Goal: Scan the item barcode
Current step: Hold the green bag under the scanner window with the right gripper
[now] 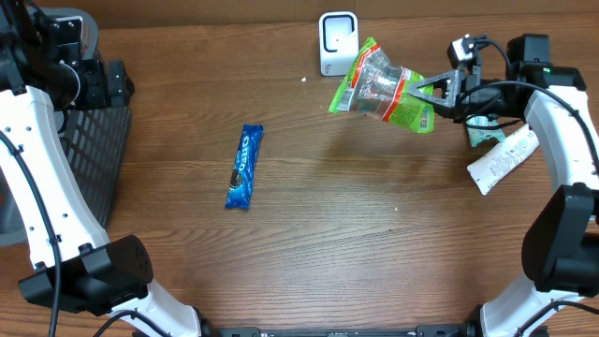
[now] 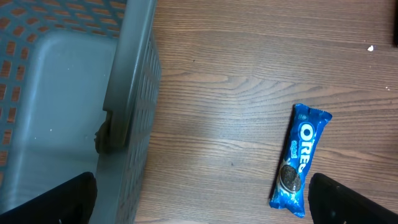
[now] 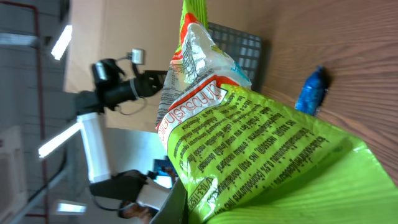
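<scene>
Camera above the table shows my right gripper [image 1: 432, 91] clenched on one edge of the green snack bag [image 1: 379, 86]. It holds the bag in the air over the table [image 1: 328, 243], just beside the white scanner [image 1: 338, 42] at the far edge. A blue Oreo pack [image 1: 244, 167] lies flat on the wood, well apart from the bag. A white tube [image 1: 503, 159] lies near my right arm. My left gripper [image 1: 98, 80] hangs over the black basket [image 1: 94, 159] on the left side.

From the left wrist I see its fingers [image 2: 56, 199] spread wide at the lower corners, with nothing between them. Below are the basket wall and the Oreo pack.

From the right wrist the bag [image 3: 261, 143] fills most of the picture, its printed side toward the lens. The Oreo pack and the basket are behind it.
</scene>
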Motion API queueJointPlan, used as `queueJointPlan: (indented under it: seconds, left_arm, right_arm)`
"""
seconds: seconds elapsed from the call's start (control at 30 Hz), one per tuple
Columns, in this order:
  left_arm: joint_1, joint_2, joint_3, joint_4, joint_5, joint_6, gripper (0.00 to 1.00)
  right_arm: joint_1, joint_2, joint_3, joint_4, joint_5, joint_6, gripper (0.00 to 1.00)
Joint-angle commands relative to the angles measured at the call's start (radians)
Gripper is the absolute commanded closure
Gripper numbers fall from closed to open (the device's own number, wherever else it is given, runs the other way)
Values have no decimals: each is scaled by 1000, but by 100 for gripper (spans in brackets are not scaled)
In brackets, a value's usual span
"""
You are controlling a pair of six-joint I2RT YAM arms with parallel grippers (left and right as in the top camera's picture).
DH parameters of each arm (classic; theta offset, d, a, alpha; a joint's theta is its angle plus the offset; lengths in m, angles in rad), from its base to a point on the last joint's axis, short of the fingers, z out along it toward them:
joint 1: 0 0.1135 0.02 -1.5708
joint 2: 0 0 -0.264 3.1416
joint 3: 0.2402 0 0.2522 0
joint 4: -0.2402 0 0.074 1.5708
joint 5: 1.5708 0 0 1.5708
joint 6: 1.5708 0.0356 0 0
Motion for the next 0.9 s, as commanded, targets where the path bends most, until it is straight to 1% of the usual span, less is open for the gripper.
queueJointPlan:
  seconds: [0.0, 0.1, 0.2, 0.43, 0.53, 0.63, 0.73, 0.8, 0.87]
  left_arm:
    - [-8, -19, 2, 0, 11, 21, 0]
    - [-8, -19, 2, 0, 11, 21, 0]
    - [-8, -19, 2, 0, 11, 21, 0]
    - [-8, -19, 2, 0, 11, 21, 0]
    - [-8, -19, 2, 0, 11, 21, 1]
    - [-8, -19, 2, 0, 11, 21, 0]
    - [-8, -19, 2, 0, 10, 21, 0]
    - [-8, -19, 2, 0, 11, 21, 0]
    - [-8, -19, 2, 0, 10, 21, 0]
  right_arm:
    - [34, -38, 10, 3, 200, -23, 96]
    - [79, -38, 10, 3, 609, 19, 96]
    - [153, -38, 10, 13, 937, 92, 96]
    - [337, -53, 18, 97, 1453, 222, 96]
    - [428, -55, 60, 109, 1720, 228, 96]
    - [523, -55, 87, 146, 2011, 208, 96]
    - [609, -55, 89, 245, 2248, 119, 96]
    - [654, -55, 89, 330, 2350, 55, 96]
    - [686, -55, 89, 427, 2401, -34, 96]
